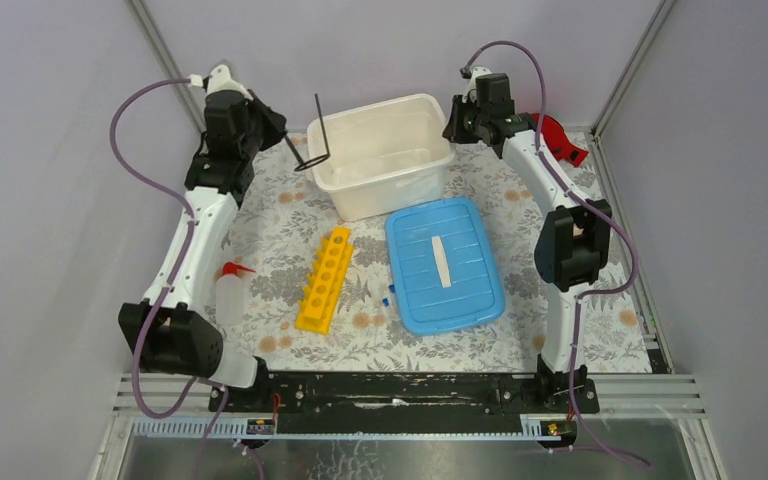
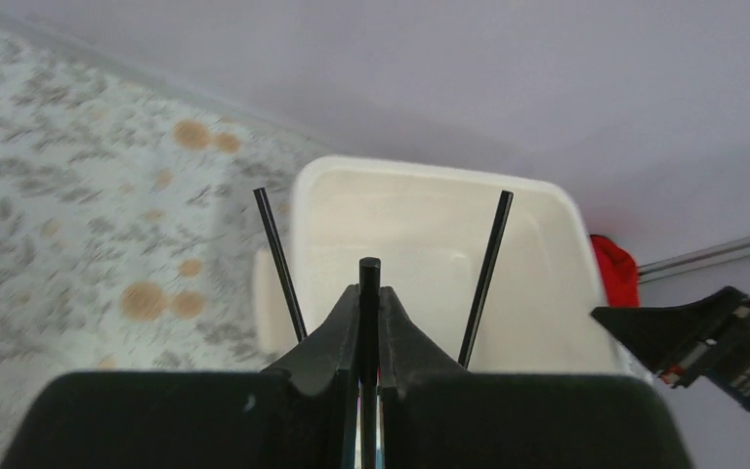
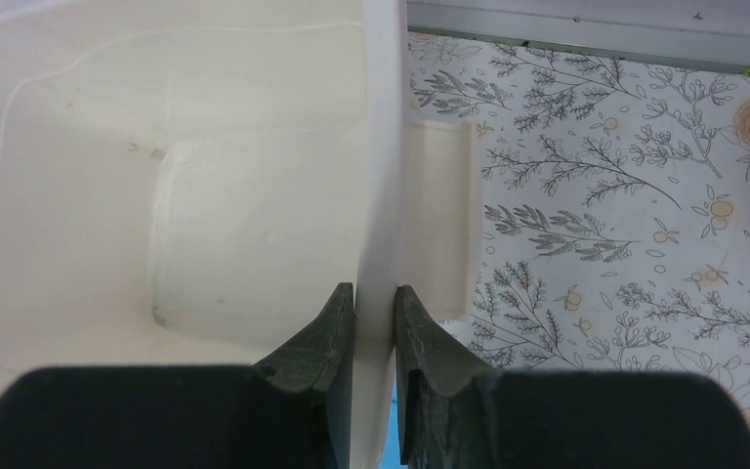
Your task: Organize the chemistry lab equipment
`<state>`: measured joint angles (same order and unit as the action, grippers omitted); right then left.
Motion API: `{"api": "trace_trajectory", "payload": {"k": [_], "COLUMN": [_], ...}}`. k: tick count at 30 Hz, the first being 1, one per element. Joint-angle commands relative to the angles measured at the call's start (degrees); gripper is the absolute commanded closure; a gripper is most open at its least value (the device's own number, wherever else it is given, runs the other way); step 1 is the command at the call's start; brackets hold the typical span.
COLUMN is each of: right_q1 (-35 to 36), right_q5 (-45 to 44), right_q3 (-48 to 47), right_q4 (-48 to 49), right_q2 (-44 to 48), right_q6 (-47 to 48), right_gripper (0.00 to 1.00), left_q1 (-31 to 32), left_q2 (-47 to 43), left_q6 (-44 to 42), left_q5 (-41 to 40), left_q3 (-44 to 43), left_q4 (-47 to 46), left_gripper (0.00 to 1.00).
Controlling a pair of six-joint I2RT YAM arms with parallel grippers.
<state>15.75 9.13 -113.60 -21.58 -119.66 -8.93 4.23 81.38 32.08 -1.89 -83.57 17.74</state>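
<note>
My left gripper (image 1: 278, 130) is shut on a rod of the black wire ring stand (image 1: 322, 130) and holds it above the left rim of the white tub (image 1: 380, 190). In the left wrist view the rod sticks up between the shut fingers (image 2: 370, 293), with two thin legs (image 2: 485, 278) angling out over the tub (image 2: 430, 234). My right gripper (image 1: 457, 128) is shut on the tub's right wall (image 3: 381, 147), one finger inside and one outside (image 3: 376, 293). The yellow test-tube rack (image 1: 325, 278) lies on the mat. Tiny blue-capped tubes (image 1: 389, 294) lie beside the blue lid.
The blue lid (image 1: 443, 263) lies flat right of the rack. A wash bottle with a red spout (image 1: 230, 290) stands by the left arm. The red cloth (image 1: 560, 138) sits at the back right. Grey walls close in the table.
</note>
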Motion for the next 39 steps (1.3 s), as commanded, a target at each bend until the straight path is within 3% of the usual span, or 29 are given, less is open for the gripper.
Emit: {"api": "trace_trajectory", "payload": {"k": [1, 9, 21, 29, 39], "right_q1": [0.2, 0.2, 0.1, 0.2, 0.1], "right_q5": [3.6, 3.2, 3.3, 2.2, 1.6], "right_q3": [-3.5, -3.8, -5.5, -6.7, -8.9], "right_q4": [0.5, 0.8, 1.3, 0.6, -0.2], "right_q2": [-0.8, -2.7, -5.0, -6.8, -9.2], "right_q6": [1.6, 2.2, 1.3, 1.7, 1.9], "right_gripper": [1.0, 1.0, 1.0, 1.0, 1.0], "left_q1": [3.7, 9.6, 10.2, 10.1, 7.9], "left_q2": [5.1, 17.4, 25.6, 34.5, 41.4], "left_q6": [0.2, -1.3, -3.9, -3.1, -0.9], "left_q5": [4.4, 3.7, -1.1, -6.6, -5.9], "left_q3": [-7.0, -14.0, -17.7, -26.2, -30.0], "left_q4": [-10.6, -11.6, -6.1, 4.5, 8.4], "left_gripper": [1.0, 1.0, 1.0, 1.0, 0.81]}}
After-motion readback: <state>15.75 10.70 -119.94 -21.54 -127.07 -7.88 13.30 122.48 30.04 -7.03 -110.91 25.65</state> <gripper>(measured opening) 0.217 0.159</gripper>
